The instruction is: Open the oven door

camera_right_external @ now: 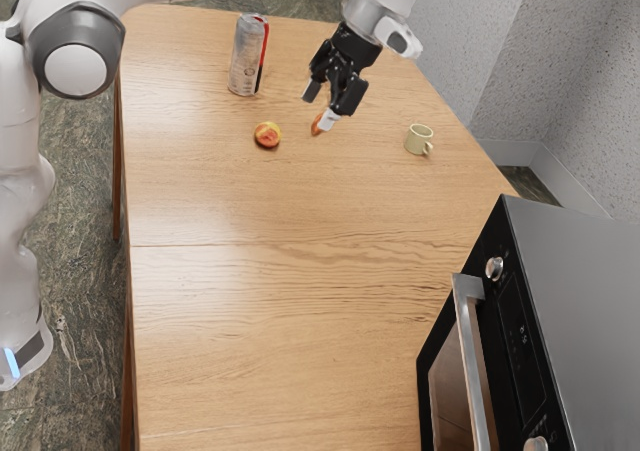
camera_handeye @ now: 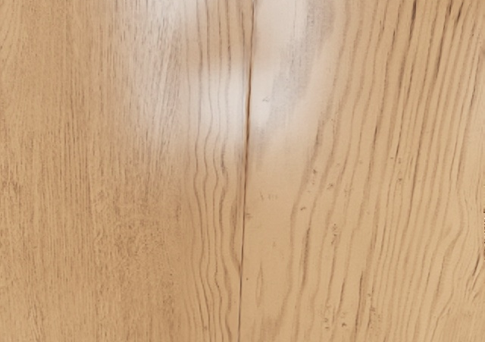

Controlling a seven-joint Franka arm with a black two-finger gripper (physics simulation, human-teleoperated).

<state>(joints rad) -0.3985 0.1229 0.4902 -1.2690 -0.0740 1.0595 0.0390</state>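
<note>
The pincer [camera_right_external: 320,106] is hovering at the upper middle of the exterior view, its fingers standing apart above the surface [camera_right_external: 260,311] — the oven door [camera_right_external: 450,391] is sitting at the lower right.

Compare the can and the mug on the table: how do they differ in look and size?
The can is tall; the mug is much shorter. The can is silvery grey with red and black markings, while the mug is plain pale yellow. The mug has a side handle; the can has none. Both stand upright on the wooden table.
</note>
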